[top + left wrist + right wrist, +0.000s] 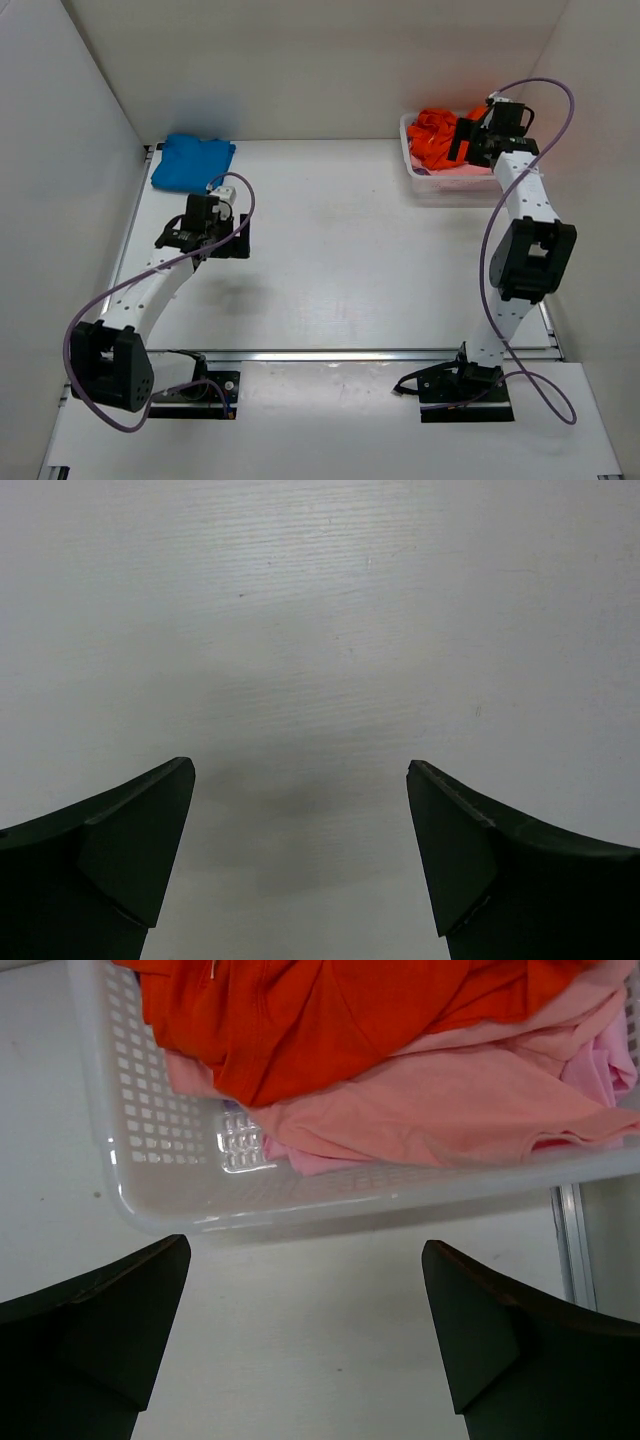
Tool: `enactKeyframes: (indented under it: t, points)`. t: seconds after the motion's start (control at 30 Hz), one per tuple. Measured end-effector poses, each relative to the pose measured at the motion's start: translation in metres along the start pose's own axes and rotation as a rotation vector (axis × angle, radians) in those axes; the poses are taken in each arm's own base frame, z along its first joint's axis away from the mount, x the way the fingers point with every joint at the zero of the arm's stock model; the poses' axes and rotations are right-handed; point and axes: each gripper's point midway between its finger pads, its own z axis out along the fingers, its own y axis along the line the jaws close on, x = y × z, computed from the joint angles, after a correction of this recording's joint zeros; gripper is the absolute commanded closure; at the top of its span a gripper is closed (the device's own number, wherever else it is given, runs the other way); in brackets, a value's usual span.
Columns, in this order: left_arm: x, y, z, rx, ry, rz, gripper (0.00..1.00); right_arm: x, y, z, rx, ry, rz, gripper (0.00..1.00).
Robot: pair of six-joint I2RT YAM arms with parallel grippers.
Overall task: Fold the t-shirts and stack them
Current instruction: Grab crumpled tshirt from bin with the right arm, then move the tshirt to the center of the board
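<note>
The blue shirt (pixel 192 162) lies at the table's (pixel 340 250) far left corner, the orange shirt (pixel 300 1020) sits on pink shirts (pixel 450 1110) in the white basket (pixel 130 1110) at far right, and the left gripper (pixel 300 800) over the tabletop and the right gripper (pixel 305 1280) beside the basket are both spread wide.

Blue t-shirt (pixel 193 162): folded into a rough bundle, lying flat on the table (pixel 340 250) at its far left corner.
Orange t-shirt (pixel 300 1010): crumpled, topmost in the white lattice basket (pixel 140 1090), far right.
Pink t-shirts (pixel 450 1100): rumpled, beneath the orange one in the same basket.
</note>
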Motion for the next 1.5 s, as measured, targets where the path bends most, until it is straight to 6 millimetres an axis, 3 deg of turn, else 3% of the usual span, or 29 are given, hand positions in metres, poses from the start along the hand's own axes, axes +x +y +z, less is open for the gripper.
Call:
enactKeyframes:
  t: [0.07,0.2,0.27,0.33,0.6,0.63,0.67,0.73,0.77,1.0,1.07,1.13,1.23,1.33,1.37,1.43,1.5]
  points:
    - [-0.005,0.0,-0.003,0.0,-0.039,0.007,0.02,-0.001,0.0,0.021,-0.002,0.009,-0.011,0.0]
    - [-0.007,-0.001,-0.011,0.027,-0.128,0.012,0.02,-0.024,0.002,0.07,-0.018,-0.018,-0.029,0.04]
    - [-0.01,-0.003,-0.01,0.05,-0.146,0.007,0.2,-0.035,0.005,0.096,-0.027,-0.044,-0.042,0.1]
    - [-0.013,-0.005,-0.005,0.068,-0.153,0.001,0.28,-0.046,0.009,0.121,-0.035,-0.079,-0.055,0.17]
    - [-0.01,0.002,0.009,0.053,-0.124,-0.016,0.22,-0.004,0.007,0.189,-0.056,-0.027,-0.027,0.17]
    - [-0.008,0.003,0.012,0.05,-0.112,-0.018,0.23,0.006,0.007,0.2,-0.065,-0.013,-0.015,0.27]
    - [-0.007,0.003,0.013,0.049,-0.107,-0.019,0.25,0.007,0.008,0.202,-0.071,-0.012,-0.013,0.58]
    - [-0.006,0.004,0.014,0.046,-0.104,-0.024,0.33,0.003,0.009,0.202,-0.077,-0.021,-0.012,0.93]
    - [-0.007,0.004,0.014,0.046,-0.105,-0.027,0.37,0.0,0.007,0.201,-0.074,-0.027,-0.01,1.0]
    - [-0.011,0.004,0.013,0.051,-0.121,-0.048,0.62,-0.019,0.012,0.189,-0.061,-0.062,-0.014,1.0]
    - [-0.013,0.0,0.011,0.065,-0.131,-0.057,0.72,-0.035,0.017,0.172,-0.068,-0.086,-0.012,1.0]
    - [-0.016,-0.005,0.006,0.08,-0.155,-0.064,0.89,-0.06,0.026,0.141,-0.079,-0.124,-0.017,1.0]
    - [-0.022,-0.015,-0.005,0.109,-0.211,-0.058,0.86,-0.113,0.043,0.062,-0.098,-0.233,-0.046,1.0]
    - [-0.028,-0.025,-0.022,0.144,-0.281,-0.061,0.75,-0.171,0.085,-0.06,-0.141,-0.426,-0.111,1.0]
    - [-0.032,-0.029,-0.029,0.161,-0.307,-0.069,0.74,-0.188,0.11,-0.118,-0.176,-0.517,-0.142,1.0]
    - [-0.039,-0.036,-0.044,0.202,-0.372,-0.102,0.71,-0.2,0.15,-0.213,-0.262,-0.663,-0.183,1.0]
    - [-0.052,-0.045,-0.066,0.264,-0.455,-0.135,0.71,-0.192,0.186,-0.314,-0.407,-0.796,-0.213,1.0]
